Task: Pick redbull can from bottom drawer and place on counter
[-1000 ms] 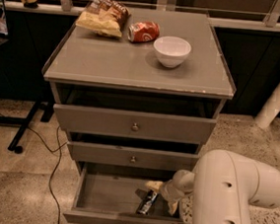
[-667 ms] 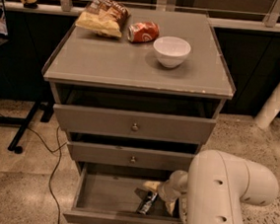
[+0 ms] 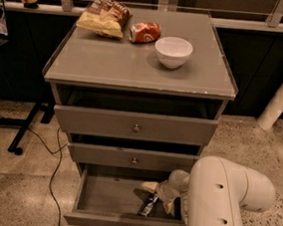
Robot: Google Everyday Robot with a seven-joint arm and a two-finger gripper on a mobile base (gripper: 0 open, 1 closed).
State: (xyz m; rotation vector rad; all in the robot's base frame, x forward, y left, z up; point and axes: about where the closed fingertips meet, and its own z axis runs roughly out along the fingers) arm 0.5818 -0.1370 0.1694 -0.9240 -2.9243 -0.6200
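**gripper in bottom drawer, beside redbull can**

- gripper: lowered into the open bottom drawer, right of centre, on the end of a bulky white arm entering from the lower right. pale, yellowish tips just above and to the right of the redbull can. touching or very close to it; cannot tell which. open, not grasping.
- redbull can: slim, dark with a faint silver glint, low on the drawer floor near the front wall, right of centre. tilted or lying rather than upright. partly hidden by the gripper.
- bottom drawer: lowest of three, pulled well out, grey floor bare on the left half.
- middle drawer and top drawer: each slightly out, small round knob at centre front.
- counter: flat grey top. white bowl right of centre, red-orange soda can on its side just left of the bowl, chip bag at back left.
- dark cable on the speckled floor, left of the cabinet.
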